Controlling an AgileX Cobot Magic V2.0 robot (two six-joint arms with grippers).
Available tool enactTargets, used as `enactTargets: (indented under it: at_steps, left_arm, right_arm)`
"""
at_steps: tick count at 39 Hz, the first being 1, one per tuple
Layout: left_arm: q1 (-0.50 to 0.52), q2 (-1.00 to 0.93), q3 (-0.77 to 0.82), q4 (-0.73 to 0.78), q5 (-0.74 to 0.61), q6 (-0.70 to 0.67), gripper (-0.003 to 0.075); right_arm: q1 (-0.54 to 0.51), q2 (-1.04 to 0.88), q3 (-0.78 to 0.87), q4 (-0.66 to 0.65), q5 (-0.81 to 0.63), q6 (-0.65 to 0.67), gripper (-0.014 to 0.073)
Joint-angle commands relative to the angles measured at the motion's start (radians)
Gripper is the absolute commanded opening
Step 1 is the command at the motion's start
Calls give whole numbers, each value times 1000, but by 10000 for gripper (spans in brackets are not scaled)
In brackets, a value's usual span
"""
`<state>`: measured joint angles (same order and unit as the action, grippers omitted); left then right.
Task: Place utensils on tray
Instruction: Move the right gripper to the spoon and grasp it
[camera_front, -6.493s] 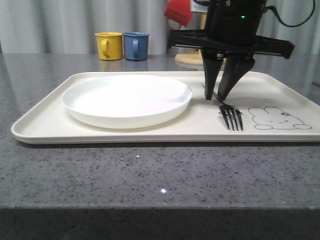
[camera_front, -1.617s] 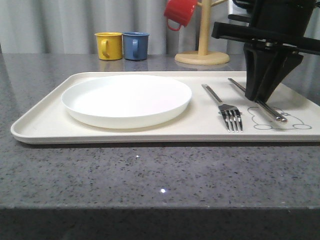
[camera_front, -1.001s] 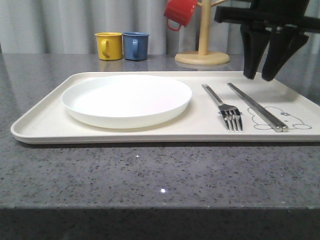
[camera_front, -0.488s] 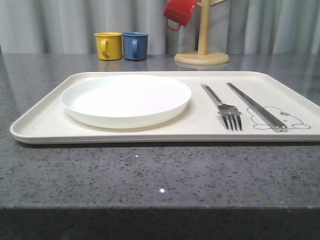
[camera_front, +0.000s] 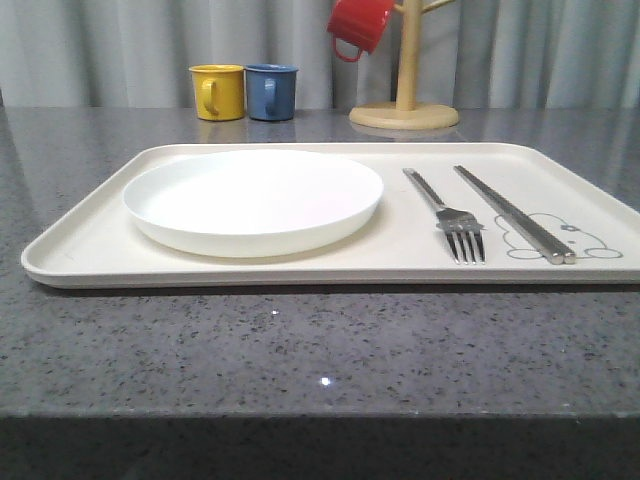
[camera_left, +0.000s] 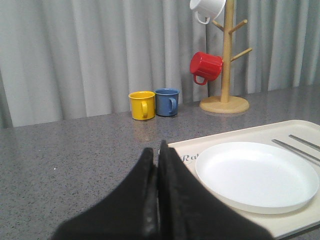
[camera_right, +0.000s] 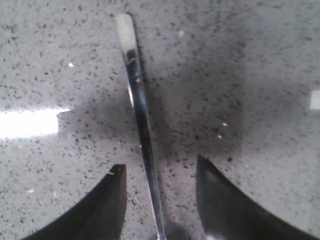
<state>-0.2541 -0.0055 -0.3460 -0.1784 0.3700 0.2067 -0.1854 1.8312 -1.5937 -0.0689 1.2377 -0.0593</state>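
Left fingers (camera_left: 157, 200): clenched together with nothing between them, hanging over the counter (camera_left: 75, 150) just beside the tray's edge.
Right fingers (camera_right: 160, 200): spread apart, one on each side of a slim shiny handle (likely the spoon (camera_right: 137, 115)) lying flat on the speckled counter; not gripping it.
Tray (camera_front: 80, 245): cream, lying flat on the grey counter (camera_front: 300, 350).
Plate (camera_front: 253, 200): white, on the tray's left half.
Fork (camera_front: 445, 212): just right of the plate, tines toward the camera.
Chopsticks (camera_front: 512, 213): side by side right of the fork, tips over the rabbit drawing (camera_front: 555, 238).
Behind the tray: yellow mug (camera_front: 218, 91) and blue mug (camera_front: 271, 91) touching; red mug (camera_front: 357, 24) hanging on a wooden mug tree (camera_front: 405, 100) (a white mug (camera_left: 207, 9) tops it in the left wrist view).
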Motion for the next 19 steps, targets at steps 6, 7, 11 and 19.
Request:
enactTargets:
  at_steps: [6,7,11,19]
  left_arm:
    - [4,-20,-26,-13,-80,-7,-18]
    - [4,-20,-26,-13,-80,-7,-18]
    - [4,-20,-26,-13,-80,-7,-18]
    - [4,-20,-26,-13,-80,-7,-18]
  right_arm:
    - [-4,14,-22,7,86,-21,358]
    - [-4,16,-22,8,86,-21,358]
    - [-4,29,-22,10,88,-21,312]
    - [-4,33,-22,10,99,-21,50]
